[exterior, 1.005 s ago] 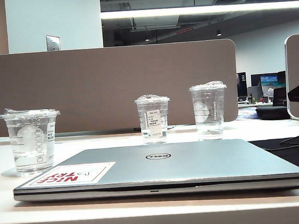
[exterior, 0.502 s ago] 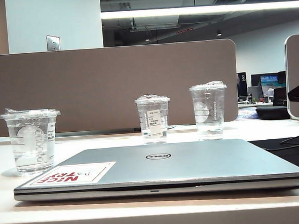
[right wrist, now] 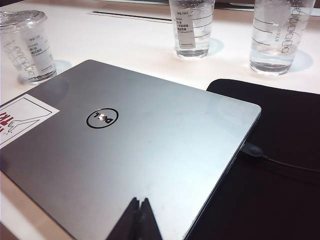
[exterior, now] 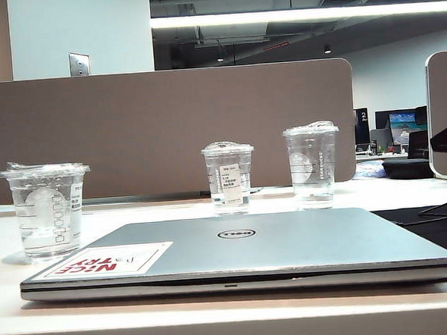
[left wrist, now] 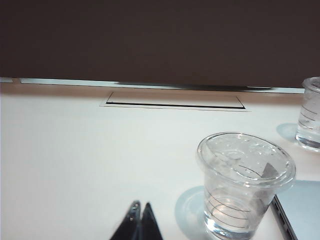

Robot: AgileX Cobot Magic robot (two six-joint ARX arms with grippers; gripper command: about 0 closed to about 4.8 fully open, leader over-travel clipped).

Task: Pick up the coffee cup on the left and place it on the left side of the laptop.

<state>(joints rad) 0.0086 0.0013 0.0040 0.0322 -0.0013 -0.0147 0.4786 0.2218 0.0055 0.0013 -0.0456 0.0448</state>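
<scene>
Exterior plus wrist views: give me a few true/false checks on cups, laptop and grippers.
1. The laptop is closed. True.
2. The coffee cup lies tipped on its side. False: it stands upright on the table, left of the laptop.
3. Three clear cups stand on the table. True: the coffee cup, a dome-lidded cup and the tallest cup.
4. The left gripper holds the coffee cup. False: its jaws are shut and empty, away from the cup.
5. The right gripper hangs above the laptop lid, shut. True.
6. The laptop carries no sticker. False: a white sticker with red letters sits at one corner.
</scene>
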